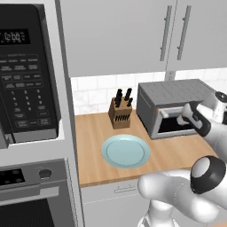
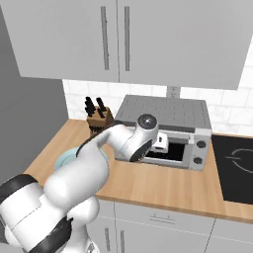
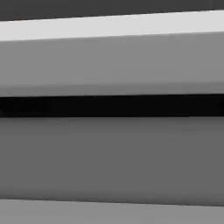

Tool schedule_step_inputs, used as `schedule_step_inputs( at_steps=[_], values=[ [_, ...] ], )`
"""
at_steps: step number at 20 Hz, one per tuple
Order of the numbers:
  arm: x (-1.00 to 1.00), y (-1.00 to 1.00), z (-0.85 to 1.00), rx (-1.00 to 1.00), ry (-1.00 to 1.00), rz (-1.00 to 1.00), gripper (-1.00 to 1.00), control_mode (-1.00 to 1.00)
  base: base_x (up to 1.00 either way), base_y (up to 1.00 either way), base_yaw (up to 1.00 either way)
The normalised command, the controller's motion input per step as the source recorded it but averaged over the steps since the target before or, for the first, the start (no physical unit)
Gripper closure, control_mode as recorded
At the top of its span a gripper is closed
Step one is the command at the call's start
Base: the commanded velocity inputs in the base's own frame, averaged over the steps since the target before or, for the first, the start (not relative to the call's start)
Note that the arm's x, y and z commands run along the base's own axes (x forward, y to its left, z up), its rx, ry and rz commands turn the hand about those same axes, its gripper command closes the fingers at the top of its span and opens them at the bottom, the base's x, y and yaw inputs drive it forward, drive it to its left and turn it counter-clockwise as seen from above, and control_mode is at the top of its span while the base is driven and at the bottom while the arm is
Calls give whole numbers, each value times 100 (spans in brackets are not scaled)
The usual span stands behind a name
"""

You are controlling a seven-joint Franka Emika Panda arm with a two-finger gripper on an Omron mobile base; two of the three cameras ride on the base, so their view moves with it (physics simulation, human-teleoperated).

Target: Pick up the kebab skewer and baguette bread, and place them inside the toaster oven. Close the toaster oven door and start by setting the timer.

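1. Toaster oven (image 1: 170, 106) sits centre right in the left base view, near the plate (image 1: 126, 151); we judge our gripper (image 1: 184, 116) is at its front for the door.
2. Jaws spread wide, holding nothing; knife block (image 1: 120, 111) stands behind.

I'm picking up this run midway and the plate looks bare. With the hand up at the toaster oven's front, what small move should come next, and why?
Probably ease the gripper forward to shut the toaster oven. The hand sits at its dark front opening with its jaws spread, holding nothing, and the plate has no food on it. Pushing forward should shut the door; its position I cannot tell.
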Motion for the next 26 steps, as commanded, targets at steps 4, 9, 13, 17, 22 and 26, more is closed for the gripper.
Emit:
schedule_step_inputs(
  at_steps=[4,9,13,17,22,26],
  values=[
    [32,0,0,-9,12,0,-100,-100,0,0,0],
    [13,0,0,-9,11,0,-100,-100,0,0,0],
    [0,0,0,-7,6,0,-100,-100,0,0,0],
    [28,0,0,-5,6,0,-100,-100,0,0,0],
    [56,1,0,-3,6,0,-100,-100,0,0,0],
    [59,1,0,0,3,0,-100,-100,0,0,0]
  ],
)
